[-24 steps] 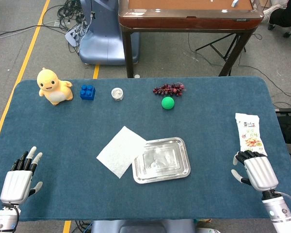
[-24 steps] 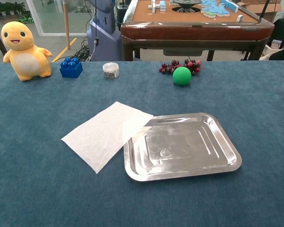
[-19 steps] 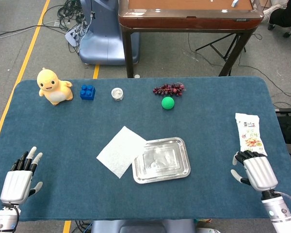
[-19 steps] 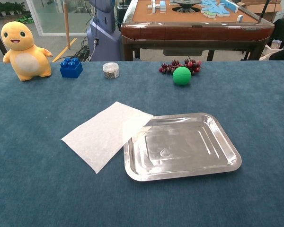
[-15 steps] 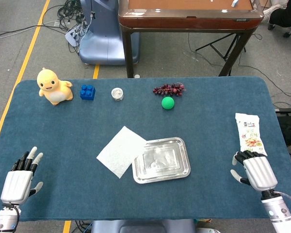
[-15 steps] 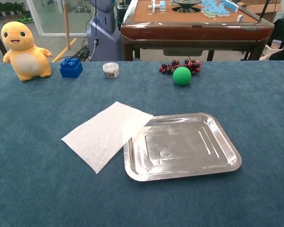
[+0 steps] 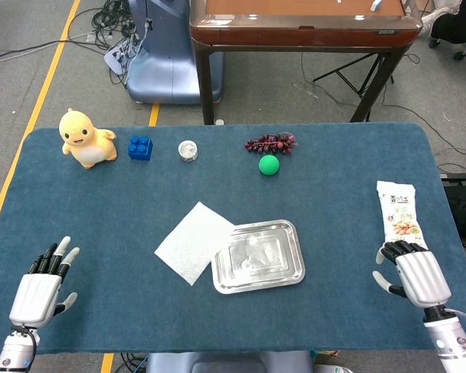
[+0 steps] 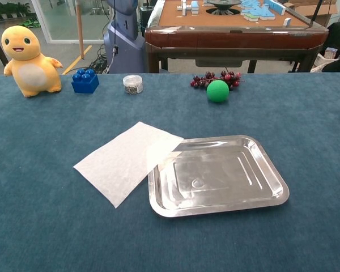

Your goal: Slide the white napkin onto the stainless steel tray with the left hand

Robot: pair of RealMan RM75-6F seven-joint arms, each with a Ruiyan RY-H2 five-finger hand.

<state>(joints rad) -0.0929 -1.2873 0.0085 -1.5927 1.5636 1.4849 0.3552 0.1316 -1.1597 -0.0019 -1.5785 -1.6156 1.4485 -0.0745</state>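
1. I see the white napkin [image 7: 192, 242] lying flat on the blue table [image 7: 334, 202], near its middle, with its right corner lapping over the left rim of the stainless steel tray [image 7: 258, 256]; most of the sheet is on the cloth to the tray's left.
2. In the chest view the napkin [image 8: 126, 160] sits as a tilted square, one corner pointing at me, and the tray [image 8: 216, 175] has nothing else in it.
3. My left hand [image 7: 40, 288] is at the near left corner of the table, well apart from the napkin, fingers straight and spread, holding nothing.
4. My right hand [image 7: 416, 278] is at the near right edge, fingers curled inward on nothing, just near of a snack packet [image 7: 398, 214].
5. Along the far side, left to right, I have a yellow plush toy [image 7: 83, 138], a blue brick [image 7: 140, 147], a small clear jar [image 7: 188, 150], a bunch of dark grapes [image 7: 270, 142] and a green ball [image 7: 269, 165].
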